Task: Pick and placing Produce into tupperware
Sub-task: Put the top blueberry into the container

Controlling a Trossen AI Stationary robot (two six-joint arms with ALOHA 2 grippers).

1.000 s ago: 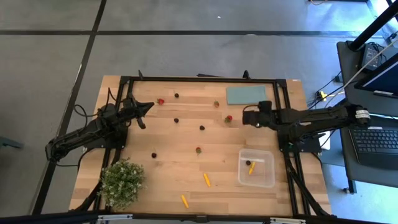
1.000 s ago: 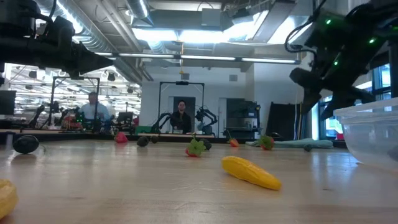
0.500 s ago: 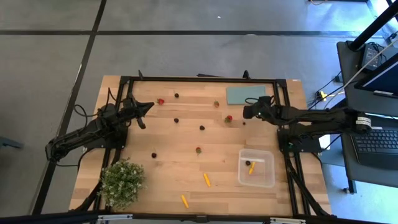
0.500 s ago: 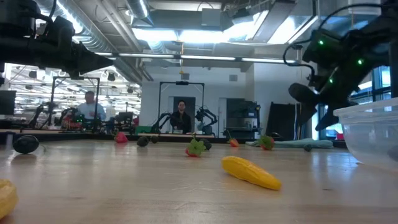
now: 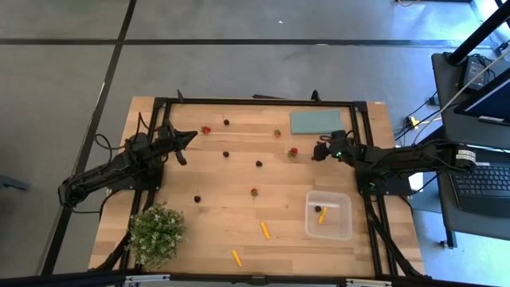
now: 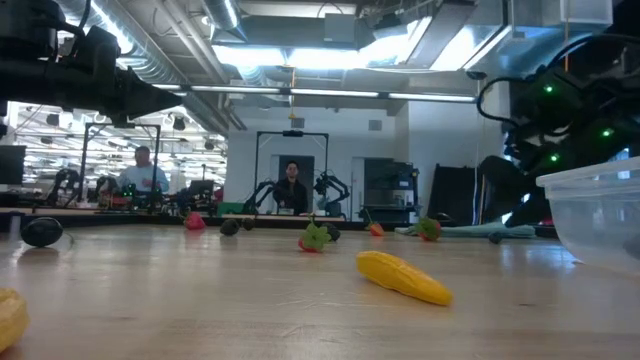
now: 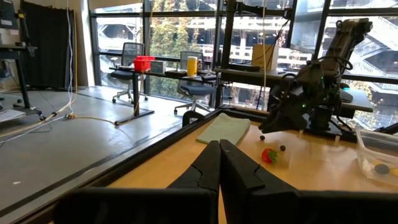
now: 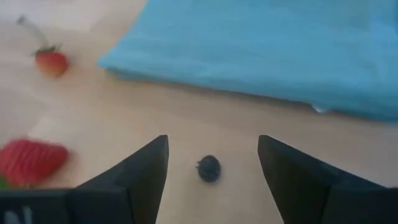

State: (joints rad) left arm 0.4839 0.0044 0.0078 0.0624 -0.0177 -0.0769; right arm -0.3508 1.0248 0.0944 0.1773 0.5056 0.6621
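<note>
Right wrist view shows the right gripper (image 8: 211, 171) with its dark fingers spread apart, hovering low over a tiny dark round berry (image 8: 209, 168) that lies on the pale wooden worktop (image 8: 155, 118) between them, untouched. From above, this berry sits near the worktop's far right corner, just in front of the flat teal-grey rectangular slab (image 5: 315, 121) and beside a red strawberry-like piece (image 5: 293, 151). A berry that small looks light, round and likely to roll or squash, so a gentle pinch across its widest part, with the fingers brought down to the wood on either side, seems the safest hold. The slab's edge lies close behind it and could catch a fingertip; the red piece is near but apart. The small clear plastic tupperware box (image 5: 328, 215) stands near the right edge, toward the near side, already holding a short orange stick and a dark piece. More produce is scattered over the worktop: dark berries, red ones, and two orange sticks (image 5: 264, 230) near the front edge. The left gripper (image 5: 188, 136) waits pressed shut above the far left part of the worktop, and a bushy green potted plant (image 5: 156, 233) occupies the near left corner, well clear of the route to the box.
</note>
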